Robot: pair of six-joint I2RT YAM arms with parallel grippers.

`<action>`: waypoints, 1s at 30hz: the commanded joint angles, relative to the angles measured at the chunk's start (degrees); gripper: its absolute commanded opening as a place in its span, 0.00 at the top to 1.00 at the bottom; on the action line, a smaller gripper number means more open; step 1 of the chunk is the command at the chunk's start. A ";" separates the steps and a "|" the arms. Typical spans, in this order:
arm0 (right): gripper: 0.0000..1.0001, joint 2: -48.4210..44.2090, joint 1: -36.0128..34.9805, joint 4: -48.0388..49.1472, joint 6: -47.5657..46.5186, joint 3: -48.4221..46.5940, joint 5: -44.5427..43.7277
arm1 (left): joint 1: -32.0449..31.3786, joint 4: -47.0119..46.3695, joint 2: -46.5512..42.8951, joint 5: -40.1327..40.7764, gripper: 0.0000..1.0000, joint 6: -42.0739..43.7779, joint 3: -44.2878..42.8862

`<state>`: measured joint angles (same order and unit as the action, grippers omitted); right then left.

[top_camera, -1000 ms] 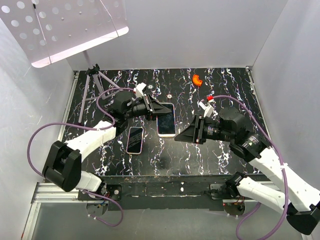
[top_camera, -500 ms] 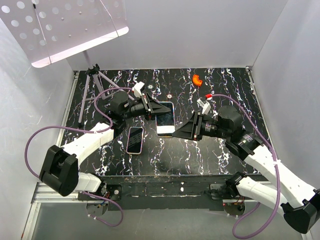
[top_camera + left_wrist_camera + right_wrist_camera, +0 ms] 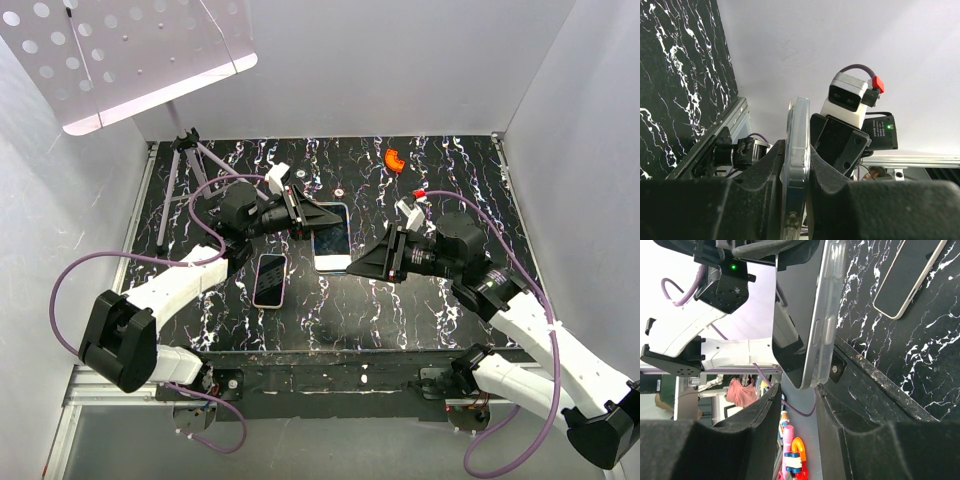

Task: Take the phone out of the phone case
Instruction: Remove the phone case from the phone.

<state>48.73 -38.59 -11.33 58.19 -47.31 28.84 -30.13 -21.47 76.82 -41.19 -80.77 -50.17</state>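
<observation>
Left gripper (image 3: 796,210) is clamping tight on one end of the phone case (image 3: 797,140), fingers (image 3: 757,180) pressing front and back, with the phone (image 3: 800,305) sitting inside. The pair is hanging roughly flat, screen up, above the middle of the table (image 3: 430,180), between the two arms. Right gripper (image 3: 797,407) is standing partly open and gripping nothing. The free end of the case is just reaching the mouth of its jaws; contact there cannot be told. Judging handling: the phone is looking like a stiff, fairly weighty slab with a slick glass face, breakable if dropped. The clear case is looking thin and likely bendy at its lip. Best hold is probably a free corner of that lip, peeling it back while the far end is being pinned. A second handset (image 3: 269,280) is lying flat on the table beside the left arm.
</observation>
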 commanded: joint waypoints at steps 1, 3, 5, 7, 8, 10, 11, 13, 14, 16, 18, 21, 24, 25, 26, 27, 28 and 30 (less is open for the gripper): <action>0.59 0.31 0.27 -0.53 -1.15 -1.91 -0.63 | -0.28 -2.87 -2.28 -1.26 1.00 -1.58 -1.33; 0.60 0.84 0.27 0.86 -0.98 -2.00 0.42 | -0.28 -2.96 -2.11 -1.26 1.00 -1.67 -1.33; 0.60 0.93 0.36 2.54 -0.02 -1.65 0.52 | -0.28 -2.96 -2.28 -1.44 1.00 -1.67 -1.33; 0.61 1.28 0.44 3.77 0.78 -1.65 1.30 | -0.28 -2.96 -2.37 -1.44 1.00 -1.67 -1.16; 0.62 1.45 0.44 4.64 0.95 -1.65 1.83 | -0.28 -2.79 -2.37 -1.52 1.00 -1.50 -1.16; 0.63 1.28 0.44 5.18 1.31 -1.91 2.10 | -0.28 -2.61 -2.46 -1.61 1.00 -1.32 -1.16; 0.63 1.02 0.44 4.75 1.39 -2.00 2.01 | -0.28 -2.35 -2.29 -1.70 1.00 -1.14 -1.24; 0.63 0.23 0.44 2.99 0.52 -2.43 1.14 | -0.28 -1.47 -2.37 -1.70 1.00 -0.18 -1.51; 0.62 -0.12 0.44 2.03 0.34 -2.52 0.87 | -0.28 -0.51 -2.46 -1.70 1.00 0.61 -1.94; 0.60 -0.91 0.44 1.40 0.17 -2.26 0.34 | -0.28 3.00 -2.55 -1.35 1.00 3.50 -3.08; 0.59 -0.92 0.44 2.54 0.78 -1.82 0.69 | -0.28 4.68 -2.90 -1.09 1.00 4.66 -3.88; 0.60 -0.04 0.44 6.13 2.45 -0.60 2.18 | -0.37 2.85 -2.81 -1.35 1.00 3.35 -3.35; 0.60 1.28 0.44 8.43 3.42 -0.15 2.89 | -0.46 1.09 -2.99 -1.26 1.00 1.94 -2.57; 0.60 1.45 0.44 8.17 3.24 -0.24 2.63 | -0.54 0.56 -3.08 -1.26 1.00 1.50 -2.21; 0.60 1.63 0.44 7.04 2.72 -0.67 2.28 | -0.54 0.12 -3.25 -1.26 1.00 1.23 -2.04; 0.60 1.63 0.44 5.29 1.76 -1.03 1.23 | -0.54 -0.06 -3.34 -1.26 1.00 1.14 -1.86; 0.59 1.37 0.44 3.53 0.79 -1.81 0.26 | -0.54 0.20 -3.51 -1.17 1.00 1.23 -1.86; 0.59 0.14 0.44 0.10 -1.06 -2.26 -1.50 | -0.54 0.82 -3.52 -1.09 1.00 1.58 -2.03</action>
<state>50.37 -38.26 -7.55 59.92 -47.37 29.93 -30.24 -18.41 76.82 -41.95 -78.11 -50.76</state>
